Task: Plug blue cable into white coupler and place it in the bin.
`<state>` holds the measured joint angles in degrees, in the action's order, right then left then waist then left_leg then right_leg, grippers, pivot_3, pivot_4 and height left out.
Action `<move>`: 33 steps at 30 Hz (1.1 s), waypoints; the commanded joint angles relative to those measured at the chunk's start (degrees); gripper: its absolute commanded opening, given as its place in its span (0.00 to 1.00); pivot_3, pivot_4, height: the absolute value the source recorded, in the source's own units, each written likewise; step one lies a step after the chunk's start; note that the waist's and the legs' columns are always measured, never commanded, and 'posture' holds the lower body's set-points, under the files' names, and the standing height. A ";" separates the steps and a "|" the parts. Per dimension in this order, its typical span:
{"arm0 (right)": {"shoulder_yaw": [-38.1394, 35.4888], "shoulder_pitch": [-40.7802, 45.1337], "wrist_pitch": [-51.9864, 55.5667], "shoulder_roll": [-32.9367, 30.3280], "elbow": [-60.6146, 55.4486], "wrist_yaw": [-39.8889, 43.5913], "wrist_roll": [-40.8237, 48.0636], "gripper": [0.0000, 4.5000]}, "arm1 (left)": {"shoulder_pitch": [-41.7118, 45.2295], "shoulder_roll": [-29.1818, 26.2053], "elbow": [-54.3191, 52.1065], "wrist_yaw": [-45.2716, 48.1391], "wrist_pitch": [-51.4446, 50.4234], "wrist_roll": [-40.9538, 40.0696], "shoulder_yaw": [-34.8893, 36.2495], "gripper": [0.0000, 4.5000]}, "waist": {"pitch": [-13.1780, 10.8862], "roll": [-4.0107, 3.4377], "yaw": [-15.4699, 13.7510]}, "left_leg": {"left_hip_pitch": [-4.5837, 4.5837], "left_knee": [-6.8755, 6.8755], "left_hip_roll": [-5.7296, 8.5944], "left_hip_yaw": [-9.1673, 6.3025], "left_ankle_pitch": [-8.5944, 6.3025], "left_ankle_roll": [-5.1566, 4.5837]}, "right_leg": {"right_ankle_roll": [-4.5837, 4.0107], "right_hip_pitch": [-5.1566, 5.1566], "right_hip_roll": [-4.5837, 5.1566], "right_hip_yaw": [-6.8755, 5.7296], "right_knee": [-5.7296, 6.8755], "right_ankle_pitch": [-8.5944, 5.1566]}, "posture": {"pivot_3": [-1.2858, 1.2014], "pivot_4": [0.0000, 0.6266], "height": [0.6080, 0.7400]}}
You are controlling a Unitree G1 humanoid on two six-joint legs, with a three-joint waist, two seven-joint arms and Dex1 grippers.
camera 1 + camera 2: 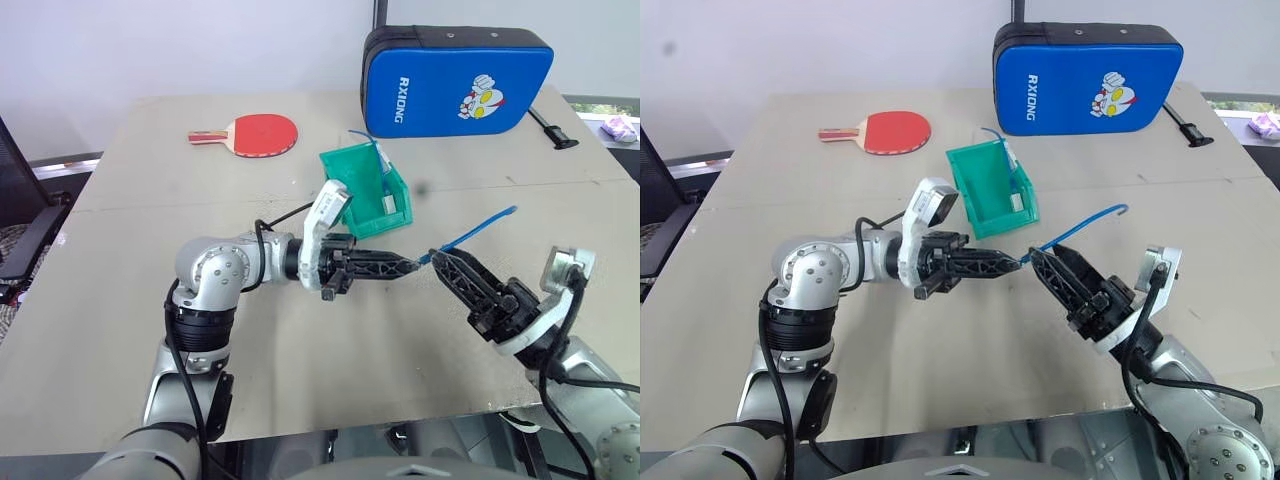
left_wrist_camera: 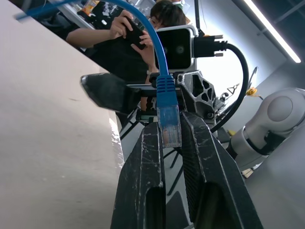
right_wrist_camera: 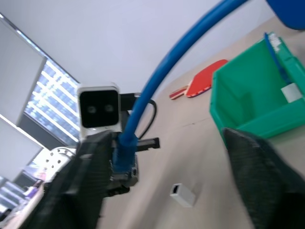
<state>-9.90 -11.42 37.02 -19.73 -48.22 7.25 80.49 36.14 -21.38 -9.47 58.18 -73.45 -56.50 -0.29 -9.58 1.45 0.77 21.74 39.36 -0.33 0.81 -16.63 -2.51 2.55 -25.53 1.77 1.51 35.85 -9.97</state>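
Left gripper (image 1: 412,264): head view, level over the table (image 1: 150,330), fingers closed on the blue cable (image 1: 478,227) plug end.
Right gripper (image 1: 438,258): tips meet the left's, at the same plug; jaws partly apart.
Bin (image 1: 352,178): behind the grippers (a cable and a white piece inside).
Left wrist view: plug (image 2: 169,121) pinched between both black fingers.
Right wrist view: white coupler (image 3: 183,194) lies on the table, apart from the bin (image 3: 248,102).
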 commanded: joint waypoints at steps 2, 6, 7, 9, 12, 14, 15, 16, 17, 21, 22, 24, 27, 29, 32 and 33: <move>1.62 0.54 -1.13 -2.26 -1.39 0.15 3.08 0.24 | 0.24 -0.17 -2.56 -0.96 -0.28 -3.27 1.06 0.00 | 0.00 0.00 -0.01 | 0.00 0.00 0.01 0.00 0.00 0.00 | -0.01 0.00 0.00 0.01 0.00 0.00 | 0.52 0.24 1.00; 2.97 0.80 -1.77 -4.23 -1.25 0.23 4.24 0.00 | 0.06 -0.32 -2.86 -1.59 0.42 -3.55 0.58 0.00 | 0.00 0.00 -0.02 | 0.01 0.00 0.01 0.01 0.00 0.00 | -0.02 -0.01 0.00 0.01 0.00 0.00 | 0.52 0.24 1.00; 3.22 0.85 -1.99 -4.64 -1.20 0.24 4.39 0.00 | 0.02 -0.35 -2.89 -1.71 0.61 -3.57 0.51 0.00 | 0.00 0.00 -0.03 | 0.01 0.00 0.01 0.02 0.00 0.00 | -0.02 -0.01 0.00 0.02 0.00 0.00 | 0.52 0.24 1.00; 3.60 0.97 -2.49 -5.28 -1.07 0.23 4.58 0.00 | -0.30 -0.69 -3.26 -1.61 1.79 -2.72 0.01 0.00 | 0.00 0.00 -0.03 | 0.01 0.00 0.02 0.04 0.00 0.00 | -0.03 -0.01 0.01 0.04 -0.01 0.00 | 0.52 0.24 1.00; 3.85 1.24 -3.25 -5.87 -0.81 0.16 4.58 0.00 | -0.73 -0.95 -3.00 -2.38 2.74 -1.94 0.00 0.10 | 0.00 0.00 -0.04 | 0.01 0.00 0.02 0.05 0.00 0.00 | -0.18 -0.01 0.01 0.06 -0.01 -0.09 | 0.52 0.24 1.00; 3.71 1.29 -3.94 -6.05 -0.62 0.26 4.17 0.00 | -0.89 -1.19 -2.73 -3.43 3.01 -1.93 0.93 0.30 | 0.00 0.00 -0.05 | 0.01 0.00 0.02 0.05 0.00 0.00 | -0.21 -0.01 0.01 0.06 -0.01 -0.11 | 0.52 0.24 1.00; 3.56 1.41 -4.44 -6.05 -0.41 0.49 3.72 0.00 | -1.18 -2.20 -3.09 -3.67 3.41 -1.50 1.31 0.37 | 0.00 0.00 -0.05 | 0.01 0.00 0.02 0.04 0.00 0.00 | -0.21 -0.01 0.01 0.06 -0.01 -0.11 | 0.52 0.24 1.00; 3.38 1.51 -4.89 -6.04 -0.16 0.69 3.30 0.00 | -1.70 -3.41 -3.69 -3.91 4.26 -0.53 1.47 0.46 | 0.00 0.00 0.11 | 0.01 0.00 0.02 0.04 0.00 0.00 | -0.21 -0.01 0.01 0.06 0.00 -0.11 | 0.52 0.24 1.00; 3.16 1.61 -5.32 -6.01 0.19 0.92 2.83 0.00 | -2.39 -4.61 -4.32 -4.32 5.61 0.75 1.58 0.56 | 0.00 0.00 0.11 | -0.02 -0.01 0.01 0.09 0.00 0.00 | -0.21 -0.01 -0.01 0.10 0.00 -0.11 | 0.52 0.24 1.00; 2.13 2.96 -6.91 -6.00 3.35 3.26 -1.52 0.00 | -7.42 -12.58 -6.32 -5.85 17.11 9.51 5.62 0.82 | 0.00 0.00 0.17 | -0.06 -0.06 -0.03 0.13 0.00 0.00 | -0.22 -0.03 -0.04 0.14 0.00 -0.12 | 0.52 0.24 1.00; 2.06 3.53 -7.12 -6.01 4.33 4.08 -2.29 0.00 | -9.07 -15.22 -5.83 -5.31 20.22 11.87 6.92 0.82 | -0.01 0.01 0.09 | -0.05 -0.06 -0.04 0.11 0.00 0.00 | -0.23 -0.03 -0.04 0.11 0.00 -0.12 | 0.52 0.24 1.00; 2.52 4.69 -7.00 -6.38 6.13 6.20 -4.41 0.00 | -14.51 -21.26 -5.69 -1.94 27.72 17.44 7.60 0.82 | 0.00 0.00 0.29 | -0.07 -0.06 -0.06 0.15 0.00 0.00 | -0.23 -0.07 -0.07 0.13 0.00 -0.12 | 0.52 0.24 1.00; 3.09 6.33 -6.52 -6.20 8.21 8.10 -5.34 0.00 | -21.74 -25.95 -6.30 2.47 36.03 22.12 6.73 0.82 | -0.01 -0.03 -0.08 | -0.10 -0.15 -0.10 0.22 0.00 0.00 | -0.26 -0.09 -0.04 0.15 -0.01 -0.13 | 0.52 0.24 1.00; 3.52 7.69 -6.14 -6.05 9.72 9.27 -5.97 0.00 | -25.35 -26.81 -6.52 4.16 40.74 24.54 5.82 0.82 | -0.02 -0.04 -0.76 | 0.00 -0.14 -0.04 0.20 0.00 0.00 | -0.30 -0.10 0.12 0.08 -0.06 -0.11 | 0.52 0.24 1.00; 4.01 9.26 -5.53 -6.16 11.07 10.46 -6.64 0.00 | -27.48 -25.34 -6.04 4.09 45.92 27.81 3.85 0.82 | -0.02 -0.02 -1.49 | 0.05 -0.10 0.00 0.27 -0.01 0.00 | -0.34 -0.08 0.23 0.09 -0.19 -0.07 | 0.52 0.24 1.00; 4.00 9.60 -5.43 -6.14 11.29 10.54 -6.59 0.00 | -27.85 -24.85 -5.52 3.92 47.95 29.26 2.91 0.82 | -0.02 -0.02 -1.59 | 0.06 -0.09 0.02 0.29 -0.01 0.00 | -0.33 -0.07 0.25 0.09 -0.21 -0.07 | 0.52 0.24 1.00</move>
<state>-5.30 -2.44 31.54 -25.83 -36.18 16.73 73.94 8.28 -46.70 -14.11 61.69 -29.38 -29.12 3.32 -9.60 1.43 -0.82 21.80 39.28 -0.31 1.11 -16.63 -2.52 2.22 -25.59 2.03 1.61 35.65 -10.03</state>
